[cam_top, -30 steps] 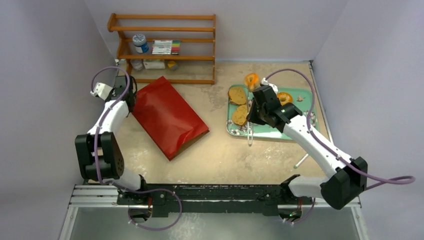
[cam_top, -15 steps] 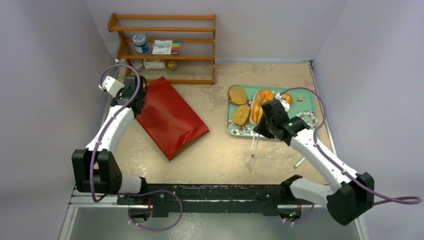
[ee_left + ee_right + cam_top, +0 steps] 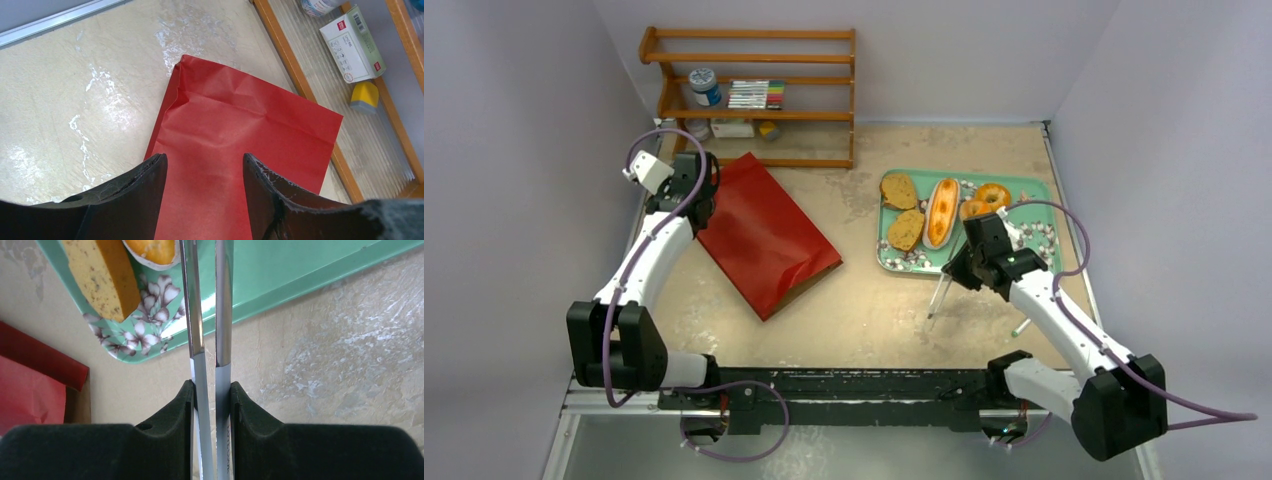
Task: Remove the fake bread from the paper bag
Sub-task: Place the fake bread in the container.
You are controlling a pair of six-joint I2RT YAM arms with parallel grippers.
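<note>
Right gripper [image 3: 211,390]: nearest the front edge, black fingers clamped hard on the slim metal tongs [image 3: 223,305], both blades pinched almost together!
Tongs' load: a ring bagel, at their tips. The blades run across the near rim of the teal floral tray [image 3: 310,265], and one end juts out over the mottled beige table [image 3: 874,310].
Step in hand: by my reading, the tongs are setting a second bagel down on the tray.
Doing it well: lower the bagel flat onto the tray, keep the blades off the tray rim so it isn't nudged, and let go only once the bagel rests.
Fake bread [image 3: 906,229]: out and, but for the held bagel, lying on the tray. There's a round brown slice [image 3: 899,190] with a second one just nearer, the long orange-tan split bun [image 3: 941,205] right beside them, and the golden ring bagel [image 3: 994,195] further right.
Glossy red paper bag [image 3: 759,232]: flat on the table, well apart from the tray on its left, brown-lined mouth facing the near right. The inside is hidden, so I cannot tell whether it is empty.
Left gripper [image 3: 202,160]: at the bag's far corner, fingers spread apart with nothing between them, only red paper below. There is no contact.
Doing it well: stay clear so the bag isn't dragged.
Wooden shelf rack [image 3: 754,95]: against the far wall, holding small items.
</note>
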